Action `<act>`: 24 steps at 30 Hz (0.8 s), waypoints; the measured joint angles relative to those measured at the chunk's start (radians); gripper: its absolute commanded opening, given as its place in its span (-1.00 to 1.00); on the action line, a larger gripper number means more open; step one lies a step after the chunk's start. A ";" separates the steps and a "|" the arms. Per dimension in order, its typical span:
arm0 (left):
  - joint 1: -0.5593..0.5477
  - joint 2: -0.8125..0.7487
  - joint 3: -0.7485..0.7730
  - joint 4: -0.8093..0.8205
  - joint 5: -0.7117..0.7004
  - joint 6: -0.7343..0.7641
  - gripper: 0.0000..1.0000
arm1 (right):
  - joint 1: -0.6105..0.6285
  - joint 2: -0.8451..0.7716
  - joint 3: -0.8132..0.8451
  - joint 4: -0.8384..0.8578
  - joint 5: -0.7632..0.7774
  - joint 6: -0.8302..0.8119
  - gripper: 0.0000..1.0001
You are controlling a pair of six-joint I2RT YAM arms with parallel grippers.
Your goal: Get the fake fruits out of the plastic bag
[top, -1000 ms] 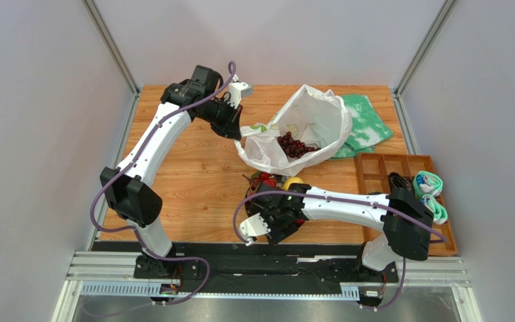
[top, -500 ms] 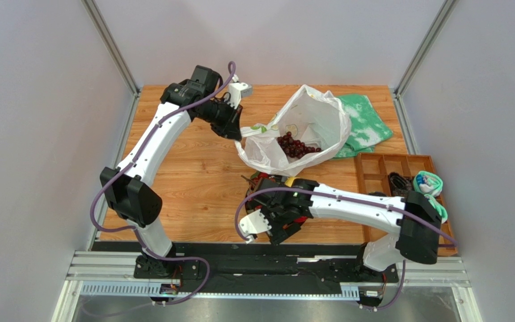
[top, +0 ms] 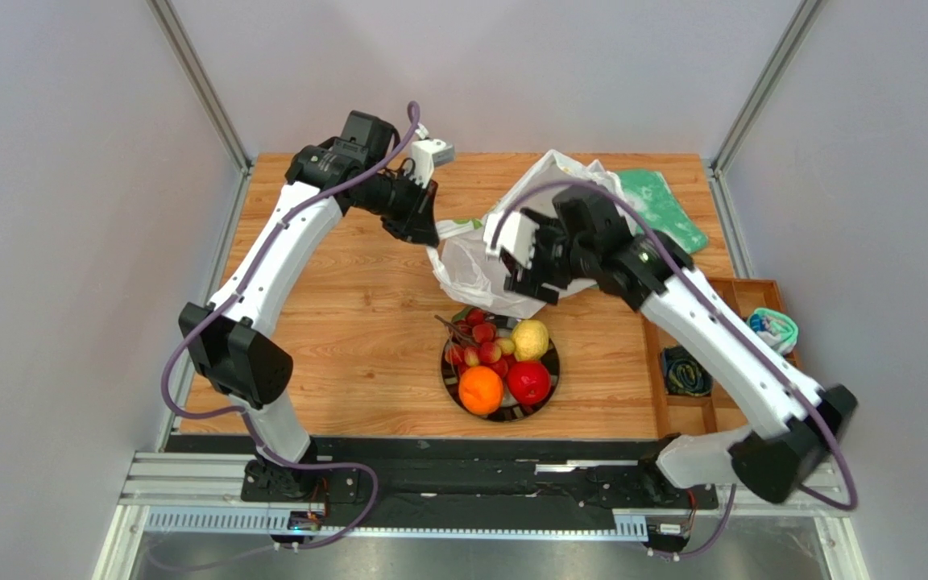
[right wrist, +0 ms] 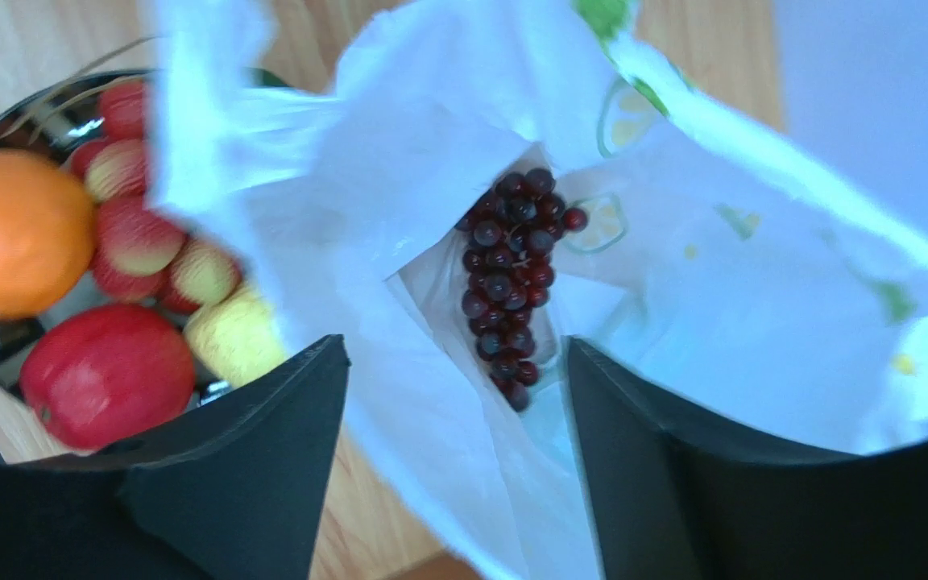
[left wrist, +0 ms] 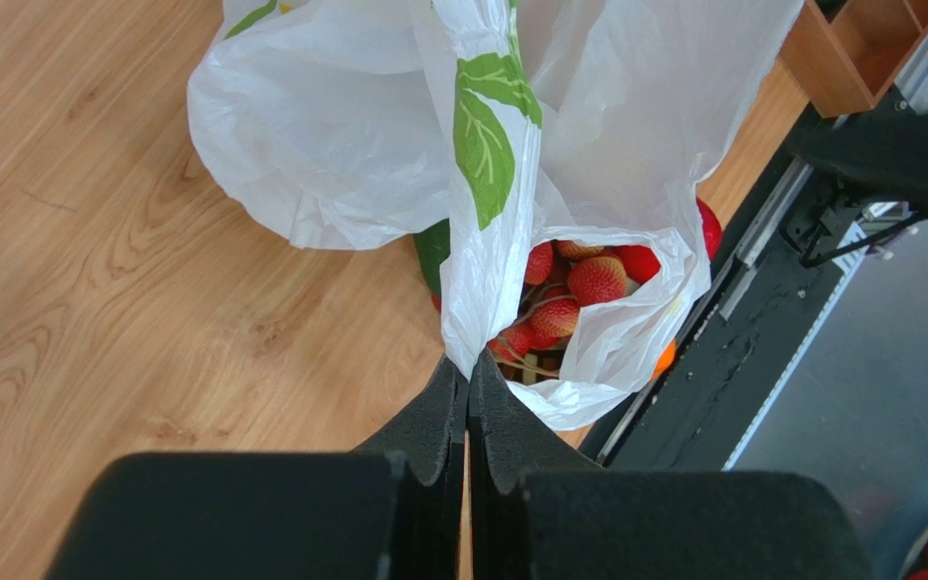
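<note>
Reaching down for the grapes in the bag

I am pinching the plastic bag (left wrist: 312, 157) by its rim, my left gripper (left wrist: 467, 363) clamped on the film to hold the mouth up, while my right gripper (right wrist: 445, 363) is hanging above with jaws spread and nothing in them. The dark grapes (right wrist: 503, 284) are lying deep inside, and a loose fold is crowding them. I am risking a grab of plastic along with them, which could tug the rim out of my left pinch. The plate (top: 447, 375) holding the orange (top: 480, 389), apple (top: 529, 382), lemon (top: 531, 340) and berry cluster (top: 477, 344) is sitting just beside the bag, with the green cloth (top: 663, 206) behind.
</note>
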 measured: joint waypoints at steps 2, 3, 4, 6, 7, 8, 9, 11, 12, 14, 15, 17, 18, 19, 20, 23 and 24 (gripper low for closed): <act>0.000 -0.006 -0.016 0.005 0.008 -0.007 -1.00 | -0.091 0.116 0.045 0.029 -0.040 0.048 0.18; 0.000 -0.012 -0.030 0.008 0.013 -0.010 -1.00 | -0.132 0.183 0.070 0.046 -0.060 0.074 0.10; 0.000 -0.016 -0.043 0.008 0.013 -0.010 -1.00 | -0.162 0.235 0.087 0.061 -0.076 0.098 0.08; 0.000 -0.022 -0.069 0.008 0.013 -0.013 -1.00 | -0.212 0.344 0.111 0.103 -0.093 0.140 0.08; 0.000 -0.022 -0.079 0.008 0.012 -0.013 -1.00 | -0.229 0.382 0.113 0.114 -0.094 0.153 0.09; 0.000 -0.022 -0.089 0.008 0.011 -0.013 -1.00 | -0.235 0.414 0.113 0.123 -0.094 0.163 0.12; 0.000 -0.022 -0.096 0.008 0.008 -0.013 -1.00 | -0.247 0.442 0.113 0.130 -0.094 0.170 0.21; -0.003 -0.021 -0.098 0.008 -0.002 -0.013 -1.00 | -0.250 0.490 0.114 0.138 -0.094 0.184 0.25; -0.005 -0.021 -0.098 0.008 -0.007 -0.013 -1.00 | -0.249 0.509 0.116 0.143 -0.094 0.188 0.26; -0.010 -0.021 -0.097 0.008 -0.013 -0.011 -1.00 | -0.250 0.551 0.128 0.149 -0.093 0.194 0.26; -0.012 -0.021 -0.097 0.007 -0.014 -0.011 -1.00 | -0.251 0.569 0.137 0.150 -0.092 0.196 0.26; -0.018 -0.021 -0.097 0.007 -0.014 -0.011 -1.00 | -0.256 0.616 0.164 0.152 -0.092 0.200 0.25; -0.020 -0.021 -0.097 0.007 -0.014 -0.011 -1.00 | -0.260 0.640 0.178 0.154 -0.091 0.202 0.25; -0.023 -0.021 -0.097 0.007 -0.014 -0.011 -1.00 | -0.267 0.664 0.196 0.152 -0.090 0.205 0.25; -0.026 -0.020 -0.097 0.006 -0.014 -0.011 -1.00 | -0.274 0.688 0.215 0.150 -0.090 0.210 0.25; -0.037 -0.018 -0.098 0.005 -0.013 -0.010 -1.00 | -0.304 0.765 0.296 0.135 -0.090 0.221 0.27; -0.042 -0.017 -0.098 0.005 -0.013 -0.010 -1.00 | -0.312 0.789 0.323 0.134 -0.090 0.222 0.28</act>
